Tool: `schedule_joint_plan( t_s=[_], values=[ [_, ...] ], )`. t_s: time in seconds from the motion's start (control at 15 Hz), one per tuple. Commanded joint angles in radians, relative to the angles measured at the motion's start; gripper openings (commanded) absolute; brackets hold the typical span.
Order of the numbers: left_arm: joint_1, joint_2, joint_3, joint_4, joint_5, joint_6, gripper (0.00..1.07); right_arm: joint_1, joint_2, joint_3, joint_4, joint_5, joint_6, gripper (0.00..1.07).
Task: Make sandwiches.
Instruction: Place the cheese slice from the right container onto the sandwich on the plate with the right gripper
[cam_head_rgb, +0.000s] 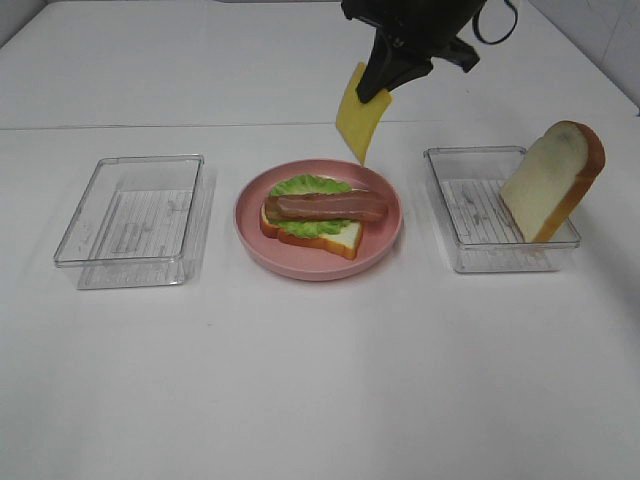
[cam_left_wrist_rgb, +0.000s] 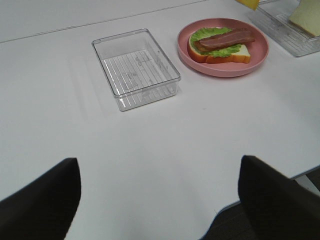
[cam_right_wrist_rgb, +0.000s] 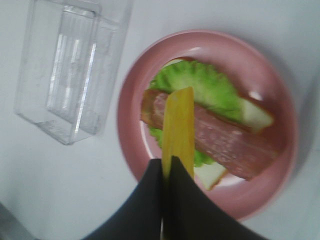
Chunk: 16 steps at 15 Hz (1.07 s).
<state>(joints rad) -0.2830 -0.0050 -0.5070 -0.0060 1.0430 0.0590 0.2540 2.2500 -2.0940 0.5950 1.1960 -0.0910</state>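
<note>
Right jaws grasped the thin yellow cheese slice (cam_head_rgb: 357, 120), hanging lengthwise below them, top edge hidden. Left jaws stood released.

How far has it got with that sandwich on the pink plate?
Roughly halfway. Done: the bottom bread slice, lettuce and bacon are stacked on the pink plate. In hand: the right gripper holds the cheese slice hanging above the plate. Left: lay the cheese down, then add the second bread slice leaning in the right-hand tray.
</note>
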Motion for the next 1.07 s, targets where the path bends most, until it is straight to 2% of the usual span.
schedule_joint_plan(
  t_s=[0.07,0.27,0.6,0.73,0.93,1.0,1.07],
  values=[
    [-0.003,-0.022,0.004,-0.011,-0.017,-0.003,0.80,-0.001,-0.004,0.105,0.184,-0.065,-0.083,0.00],
    [-0.003,-0.022,0.004,-0.011,-0.017,-0.003,0.80,0.000,0.025,0.232,0.397,-0.148,-0.180,0.00],
    [-0.003,-0.022,0.004,-0.011,-0.017,-0.003,0.80,0.001,0.136,0.239,0.526,-0.155,-0.196,0.00],
    [-0.003,-0.022,0.004,-0.011,-0.017,-0.003,0.80,0.000,0.151,0.239,0.498,-0.183,-0.196,0.00],
    [-0.003,-0.022,0.004,-0.011,-0.017,-0.003,0.80,0.000,0.151,0.238,0.348,-0.200,-0.132,0.00],
    [-0.003,-0.022,0.004,-0.011,-0.017,-0.003,0.80,0.000,0.151,0.238,0.320,-0.198,-0.120,0.08],
    [-0.003,-0.022,0.004,-0.011,-0.017,-0.003,0.80,0.000,0.151,0.238,0.312,-0.198,-0.120,0.21]
  ],
)
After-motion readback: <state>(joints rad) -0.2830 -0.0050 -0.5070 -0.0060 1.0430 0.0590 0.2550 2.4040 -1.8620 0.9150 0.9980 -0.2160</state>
